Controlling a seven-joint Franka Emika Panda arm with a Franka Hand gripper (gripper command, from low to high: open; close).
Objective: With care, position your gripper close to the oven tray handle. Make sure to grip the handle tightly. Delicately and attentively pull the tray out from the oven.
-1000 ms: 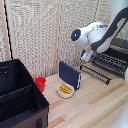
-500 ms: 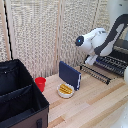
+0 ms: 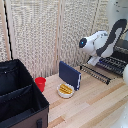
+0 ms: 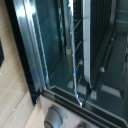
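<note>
The black and silver oven (image 3: 122,48) stands at the exterior view's right edge, partly hidden by my white arm. The open glass door (image 3: 113,65) lies in front of it, with its thin handle rail (image 3: 95,75) along the front edge. My gripper (image 3: 94,61) hangs just above the door, near the rail; its fingers are too small to make out. The wrist view looks into the oven (image 4: 100,45) past its glass door, with thin wire bars (image 4: 75,55) and a knob (image 4: 55,118). No fingers show there.
An upright dark-blue slab (image 3: 69,75), a bowl of yellow food (image 3: 65,90) and a red cup (image 3: 40,83) stand on the wooden table (image 3: 95,107). A big black fabric bin (image 3: 20,100) fills the exterior view's left. A reed screen backs the scene.
My arm has come down and a little toward the exterior view's right, closer to the door and oven. Nothing else has moved.
</note>
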